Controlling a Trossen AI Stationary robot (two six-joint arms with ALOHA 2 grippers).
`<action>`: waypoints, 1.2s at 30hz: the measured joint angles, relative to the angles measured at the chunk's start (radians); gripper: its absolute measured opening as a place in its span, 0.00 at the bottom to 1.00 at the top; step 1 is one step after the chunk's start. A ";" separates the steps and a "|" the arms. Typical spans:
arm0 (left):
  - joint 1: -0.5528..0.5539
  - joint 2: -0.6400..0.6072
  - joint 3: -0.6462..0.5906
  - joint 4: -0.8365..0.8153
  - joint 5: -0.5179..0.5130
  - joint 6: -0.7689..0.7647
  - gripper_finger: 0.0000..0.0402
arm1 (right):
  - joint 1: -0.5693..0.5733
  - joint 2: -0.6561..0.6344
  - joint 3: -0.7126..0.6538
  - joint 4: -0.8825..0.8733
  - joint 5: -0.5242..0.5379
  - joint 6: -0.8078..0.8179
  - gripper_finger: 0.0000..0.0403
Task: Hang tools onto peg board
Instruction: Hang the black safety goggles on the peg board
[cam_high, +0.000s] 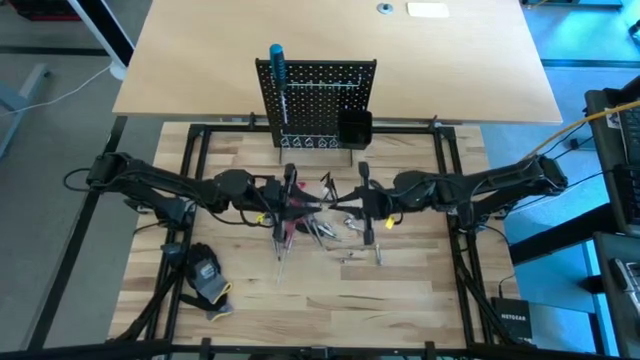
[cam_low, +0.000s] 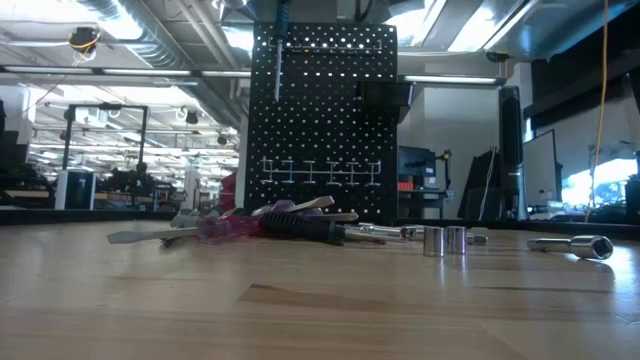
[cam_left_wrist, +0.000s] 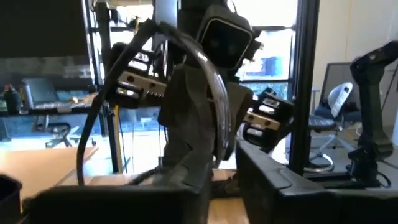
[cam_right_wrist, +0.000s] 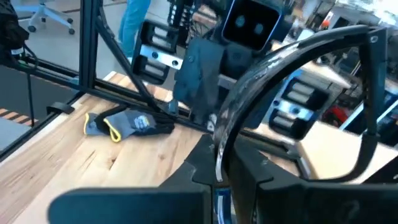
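The black peg board (cam_high: 318, 100) (cam_low: 322, 120) stands upright at the far middle, and a blue-handled screwdriver (cam_high: 277, 70) hangs at its upper left. Loose tools (cam_high: 322, 225) (cam_low: 290, 225) lie in a heap on the wooden top in front of it. Both grippers are high above the heap, level and pointing at each other. My right gripper (cam_high: 352, 197) (cam_right_wrist: 221, 186) is shut on a tool, of which a long, curved black part shows. My left gripper (cam_high: 300, 193) (cam_left_wrist: 224, 180) faces it closely, fingers a little apart. My right gripper pinches a blue part of the tool (cam_right_wrist: 221, 204) between its two fingers. It comes level from the table's right. The rest of the tool sticks out beyond the fingers, high above the table. My left gripper is right at the right gripper's fingertips; I cannot tell whether it touches the tool.
A black-and-yellow glove (cam_high: 207, 275) (cam_right_wrist: 124, 124) lies at the near left. Silver sockets (cam_low: 445, 240) and a silver key (cam_low: 575, 243) lie right of the heap. A small black bin (cam_high: 353, 128) hangs on the board's right side. Black frame rails (cam_high: 195, 150) edge the wooden top.
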 joint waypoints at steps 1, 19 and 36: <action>0.000 -0.007 -0.001 -0.012 -0.001 -0.002 0.22 | -0.002 -0.006 0.009 -0.015 -0.005 -0.002 0.06; -0.012 -0.312 -0.118 -0.573 -0.056 -0.088 0.34 | -0.584 -0.248 0.069 -0.166 -0.545 -0.041 0.06; -0.007 -0.311 -0.174 -0.500 -0.059 -0.090 0.34 | -0.991 -0.106 0.068 0.213 -0.940 0.186 0.06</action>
